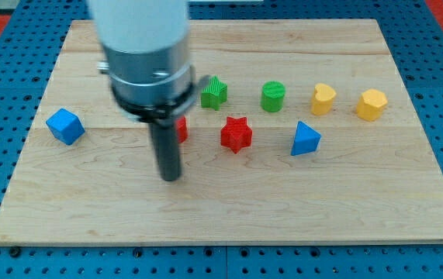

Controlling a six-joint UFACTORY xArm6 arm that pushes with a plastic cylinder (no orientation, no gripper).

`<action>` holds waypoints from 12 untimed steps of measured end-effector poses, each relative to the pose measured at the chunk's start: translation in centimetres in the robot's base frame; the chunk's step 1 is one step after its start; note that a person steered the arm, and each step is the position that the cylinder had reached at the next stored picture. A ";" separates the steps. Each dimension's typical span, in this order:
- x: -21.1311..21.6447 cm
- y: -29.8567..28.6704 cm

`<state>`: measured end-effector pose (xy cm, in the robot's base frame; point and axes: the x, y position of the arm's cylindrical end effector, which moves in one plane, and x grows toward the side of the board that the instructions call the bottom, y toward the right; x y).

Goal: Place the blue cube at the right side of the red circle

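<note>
The blue cube [65,125] sits near the board's left edge. A red block [181,129], likely the red circle, is mostly hidden behind my rod; only its right edge shows. My tip [171,177] moves low over the board just below that red block and well to the right of the blue cube.
A red star [236,133] lies right of the hidden red block. A green star-like block [214,93], a green cylinder [273,96], a yellow heart-like block [323,98] and a yellow hexagon [372,105] form a row above. A blue triangle [306,139] lies at the right. The wooden board [229,217] lies on a blue pegboard.
</note>
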<state>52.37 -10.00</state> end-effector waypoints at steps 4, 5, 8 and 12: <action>-5.7 -14.5; -6.2 -12.5; -7.3 -11.3; -12.7 -9.7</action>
<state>39.66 -19.74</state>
